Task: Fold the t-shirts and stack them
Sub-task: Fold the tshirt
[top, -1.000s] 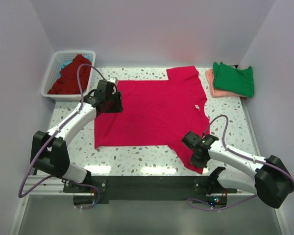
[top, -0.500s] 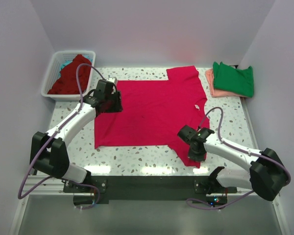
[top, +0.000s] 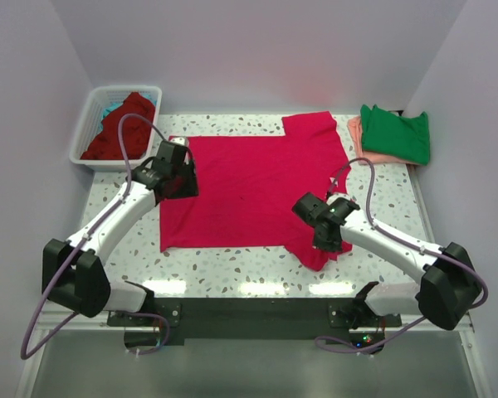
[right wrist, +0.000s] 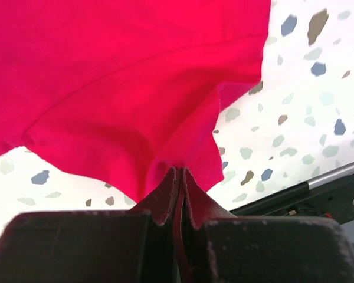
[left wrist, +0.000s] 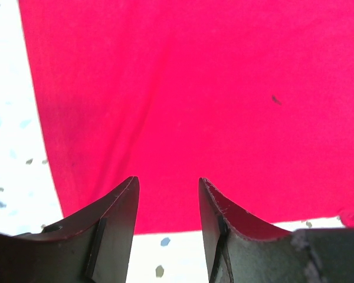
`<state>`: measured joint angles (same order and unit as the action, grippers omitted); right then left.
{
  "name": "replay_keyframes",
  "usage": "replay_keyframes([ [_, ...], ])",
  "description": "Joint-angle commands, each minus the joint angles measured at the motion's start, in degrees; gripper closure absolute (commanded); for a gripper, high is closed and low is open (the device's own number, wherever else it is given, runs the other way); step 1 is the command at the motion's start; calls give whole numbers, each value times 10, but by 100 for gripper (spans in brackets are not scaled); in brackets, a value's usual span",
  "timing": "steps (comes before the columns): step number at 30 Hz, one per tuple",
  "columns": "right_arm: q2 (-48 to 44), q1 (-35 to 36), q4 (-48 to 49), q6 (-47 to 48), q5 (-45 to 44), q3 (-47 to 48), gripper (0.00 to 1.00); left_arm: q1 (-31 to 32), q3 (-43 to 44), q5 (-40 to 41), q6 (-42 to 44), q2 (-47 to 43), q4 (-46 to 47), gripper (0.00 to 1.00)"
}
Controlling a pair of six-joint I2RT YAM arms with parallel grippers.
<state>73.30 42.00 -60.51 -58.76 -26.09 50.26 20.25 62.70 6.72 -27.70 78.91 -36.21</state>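
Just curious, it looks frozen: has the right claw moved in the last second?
Yes. The right claw, shut on the pink shirt, moved away from the near table edge and slightly left.

— How does the overhead view look to you?
— Bright and even, lit from above. I see white glare patches on the desk (top: pixel 232 267) along its near edge, and only soft, short shadows under the arms (top: pixel 120 211).
— And the wrist views?
— On the left, the desk burns out almost white, and the fingers (left wrist: pixel 115 227) of the left hand (left wrist: pixel 168 188) are dark and soft. On the right, the crimson t-shirt (right wrist: pixel 124 88) is vivid and sharp; the right hand (right wrist: pixel 178 175) blurs.
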Motion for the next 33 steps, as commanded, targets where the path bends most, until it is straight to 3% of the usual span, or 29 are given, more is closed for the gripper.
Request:
replay_keyframes([
  [1,21,-9,-11,26,-59,49,100,-6,-3,10,-6,-46,-75,50],
  [5,46,-38,23,69,-51,64,100,-5,-13,12,-23,-67,-159,50],
  [14,65,-109,65,140,-20,94,100,-6,-63,78,-157,-102,-245,53],
  [18,69,-124,72,156,-9,98,100,-9,-79,84,-197,-88,-259,71],
  [21,76,-128,75,163,-2,102,100,-11,-103,66,-210,-70,-245,77],
  [25,84,-131,82,173,11,105,100,-25,-134,65,-227,-70,-219,75],
  [33,95,-140,86,192,27,109,100,-32,-174,78,-278,-77,-181,60],
])
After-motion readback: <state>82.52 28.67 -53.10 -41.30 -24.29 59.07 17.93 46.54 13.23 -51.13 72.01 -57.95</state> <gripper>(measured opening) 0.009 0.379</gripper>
